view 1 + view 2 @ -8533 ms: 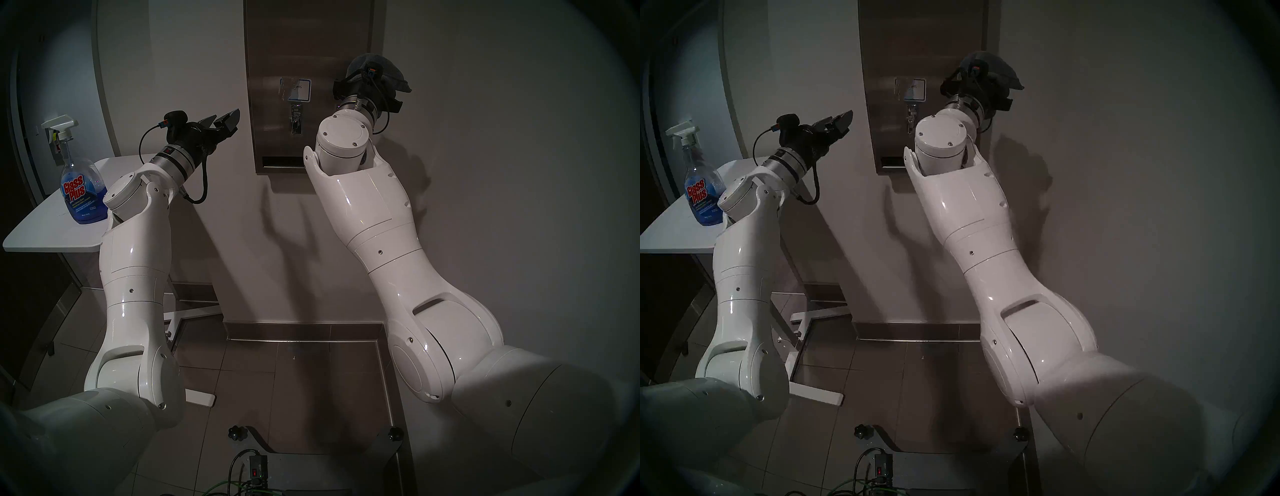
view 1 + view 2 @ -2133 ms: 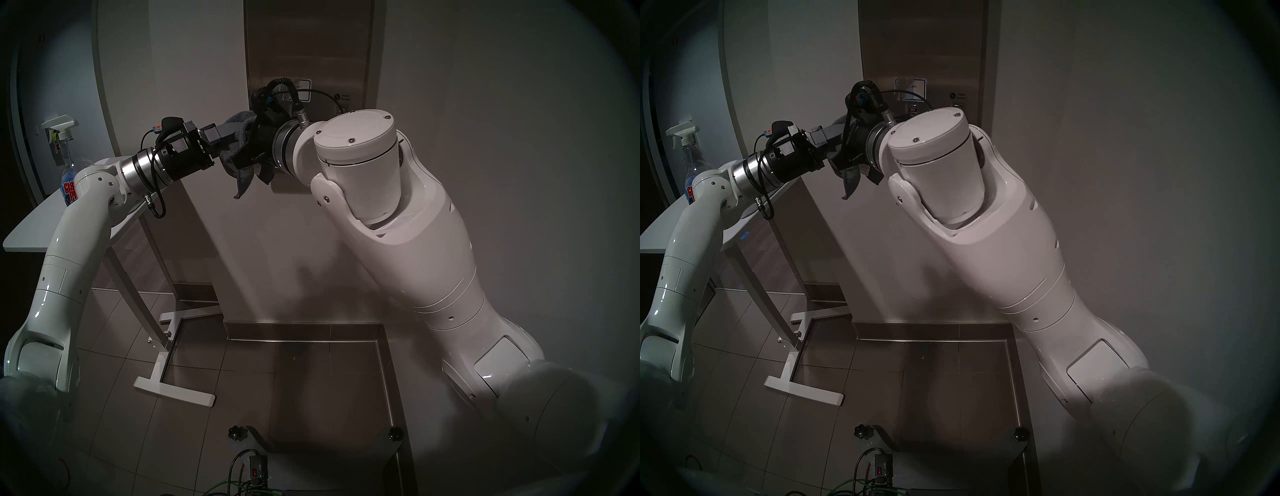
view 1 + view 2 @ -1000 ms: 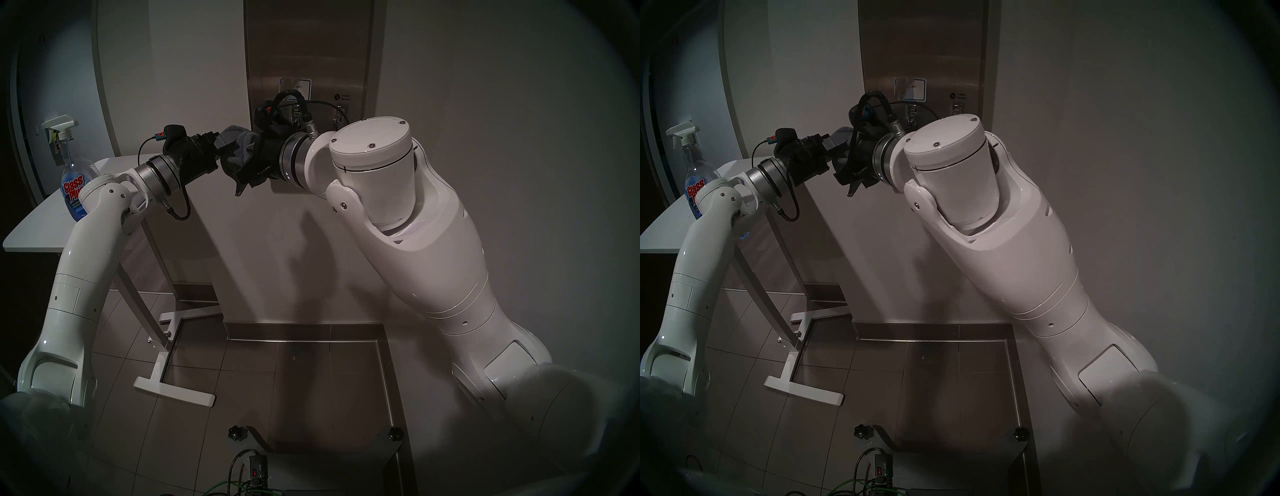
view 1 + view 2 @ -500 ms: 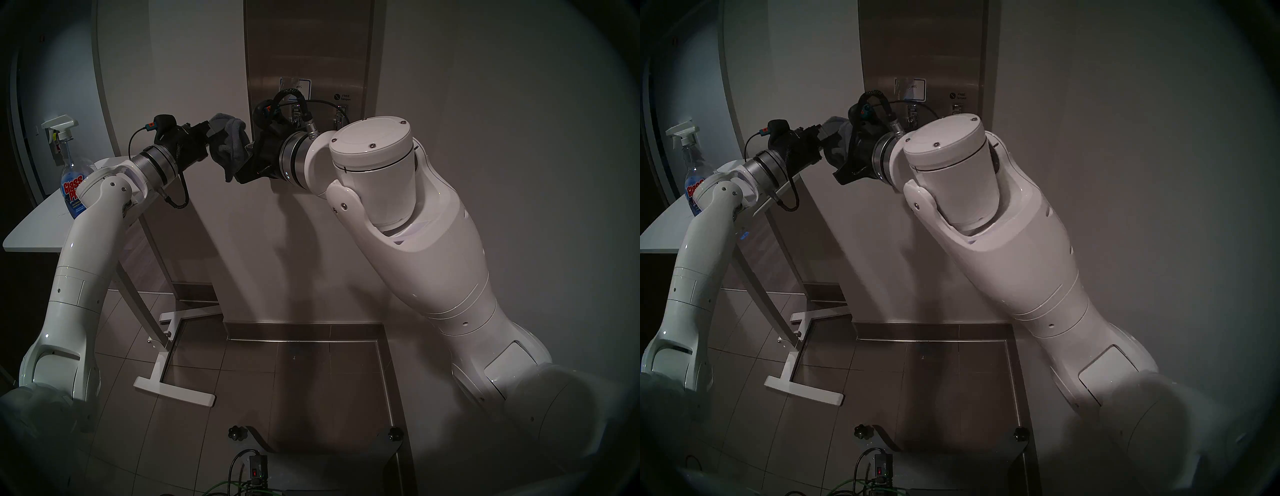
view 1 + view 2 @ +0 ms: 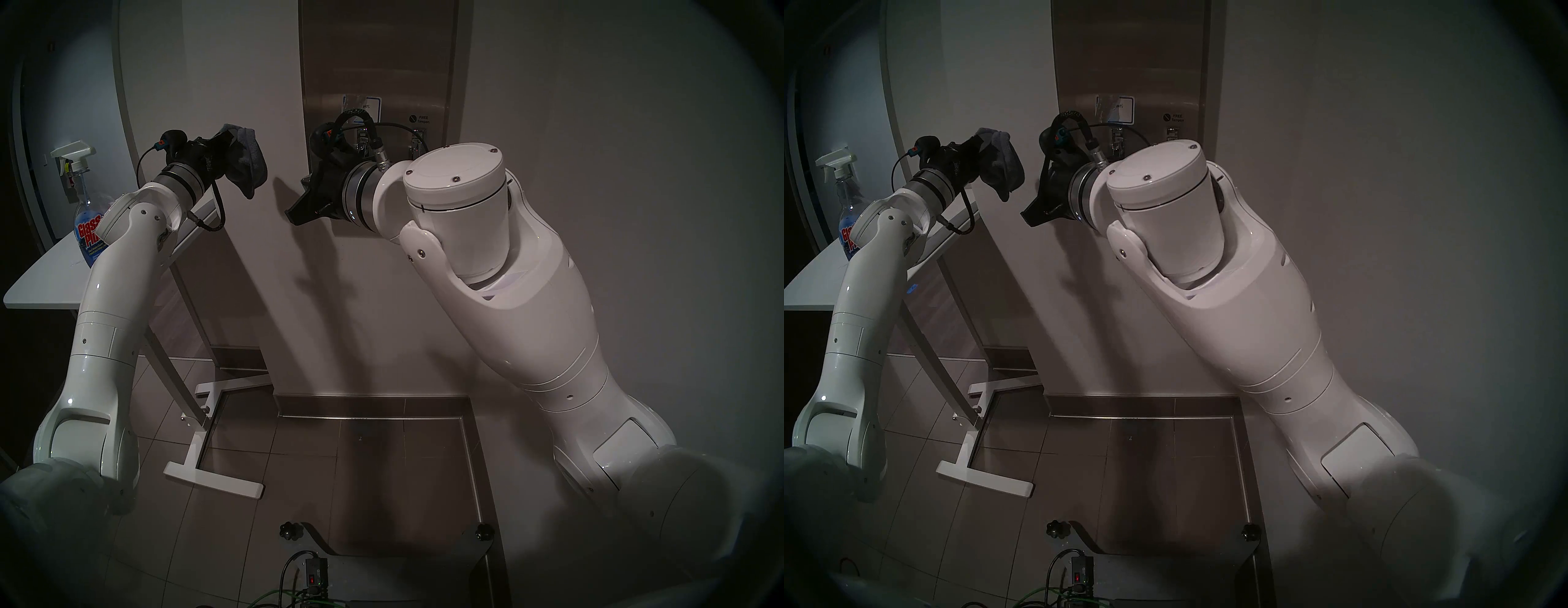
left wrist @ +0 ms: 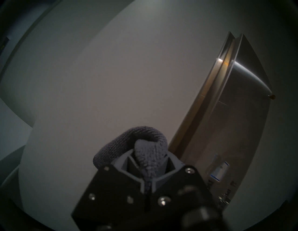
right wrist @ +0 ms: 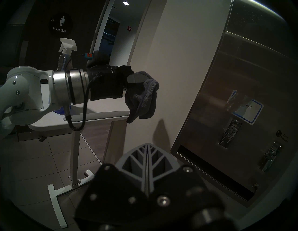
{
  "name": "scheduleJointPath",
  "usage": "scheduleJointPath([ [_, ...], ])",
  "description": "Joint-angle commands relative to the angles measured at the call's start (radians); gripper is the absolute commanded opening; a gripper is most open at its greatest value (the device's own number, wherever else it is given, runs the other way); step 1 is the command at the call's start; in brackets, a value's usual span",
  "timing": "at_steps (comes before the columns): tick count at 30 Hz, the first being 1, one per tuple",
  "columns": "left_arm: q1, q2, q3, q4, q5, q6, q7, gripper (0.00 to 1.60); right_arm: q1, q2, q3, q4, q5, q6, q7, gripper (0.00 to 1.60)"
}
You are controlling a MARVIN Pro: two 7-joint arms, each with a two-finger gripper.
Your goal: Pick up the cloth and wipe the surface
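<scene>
The grey terry cloth hangs folded from my left gripper, which is shut on it. It is held in the air in front of the white wall, left of the surface. In the left wrist view the cloth bulges out between the closed fingers. The surface is a tall brushed steel dispenser panel with a blue-bordered label, two levers and a dark slot. My right gripper is shut and empty, low in front of the panel's left edge.
A blue spray bottle stands on a small white table at the left, behind my left arm. The table's white foot rests on the tiled floor. Plain white wall flanks the panel.
The cloth has left the right gripper. My left gripper has carried it to the left, away from the right one. The right arm has come down and to the left.
</scene>
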Motion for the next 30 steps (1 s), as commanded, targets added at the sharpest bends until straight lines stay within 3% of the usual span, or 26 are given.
scheduleJointPath([
  [1, -0.072, -0.036, -0.002, 0.003, 0.085, -0.09, 0.105, 0.0, 0.022, -0.005, 0.01, -0.024, -0.006, -0.003, -0.006, 0.0],
  [13, -0.119, -0.048, 0.021, 0.077, 0.247, -0.182, 0.37, 0.0, 0.021, -0.005, 0.01, -0.024, -0.006, -0.003, -0.007, 0.0],
  [24, -0.135, 0.007, 0.012, 0.129, 0.335, -0.22, 0.448, 0.0, 0.021, -0.005, 0.01, -0.024, -0.005, -0.003, -0.007, 0.0],
  [30, -0.16, 0.009, -0.016, 0.182, 0.333, -0.221, 0.492, 0.0, 0.021, -0.005, 0.01, -0.024, -0.005, -0.003, -0.008, 0.0],
])
